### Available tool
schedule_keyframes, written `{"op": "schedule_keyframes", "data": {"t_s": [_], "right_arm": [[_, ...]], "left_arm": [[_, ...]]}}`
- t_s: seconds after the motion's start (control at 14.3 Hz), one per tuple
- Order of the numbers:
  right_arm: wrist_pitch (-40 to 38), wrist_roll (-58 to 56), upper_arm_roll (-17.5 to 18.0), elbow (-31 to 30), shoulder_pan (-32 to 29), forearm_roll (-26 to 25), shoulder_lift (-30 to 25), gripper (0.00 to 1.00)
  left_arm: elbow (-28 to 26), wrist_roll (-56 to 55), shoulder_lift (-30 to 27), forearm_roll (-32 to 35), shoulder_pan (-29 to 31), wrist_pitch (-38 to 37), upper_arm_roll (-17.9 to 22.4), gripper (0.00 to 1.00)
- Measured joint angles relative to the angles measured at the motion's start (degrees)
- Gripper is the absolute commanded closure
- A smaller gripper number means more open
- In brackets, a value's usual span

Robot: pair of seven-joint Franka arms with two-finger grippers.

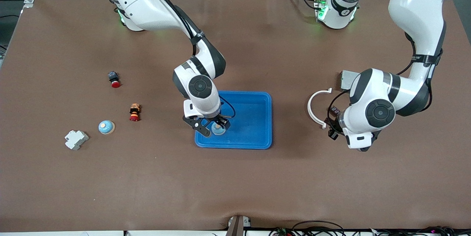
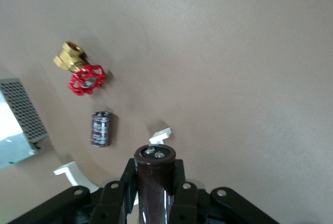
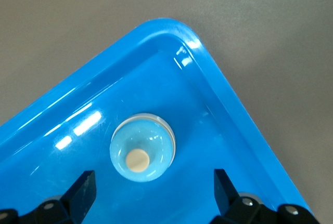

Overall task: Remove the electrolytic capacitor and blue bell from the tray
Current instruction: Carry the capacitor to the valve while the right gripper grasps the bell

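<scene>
Blue tray (image 1: 257,118) under right gripper (image 1: 215,127) (jaws spread around bell (image 3: 141,155))

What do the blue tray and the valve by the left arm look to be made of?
Blue tray: glossy moulded plastic, judging by the sharp light reflections and rounded rim. Valve: body looks like brass, with a yellow metallic sheen; its red handwheel is probably painted metal, though plastic is possible.

The bell (image 3: 142,150) is a pale blue dome with a cream button on top. It sits upright in the blue tray (image 1: 254,118), near the corner toward the right arm's end. The capacitor (image 2: 154,182) is a dark brown cylinder with two metal terminals on its end, clamped in the left gripper (image 2: 153,193).
</scene>
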Motion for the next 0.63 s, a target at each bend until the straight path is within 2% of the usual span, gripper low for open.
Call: {"op": "schedule_keyframes", "data": {"t_s": [0.28, 0.63], "right_arm": [[0.56, 0.03, -0.56, 1.61, 0.00, -0.70, 2.13, 0.00], [2.77, 0.05, -1.20, 2.26, 0.00, -0.80, 4.14, 0.00]], "left_arm": [[-0.12, 8.52, -3.30, -0.02, 3.47, -4.13, 0.09, 1.00], [-1.98, 18.87, -3.38, -0.23, 9.96, -4.40, 0.15, 1.00]]}}
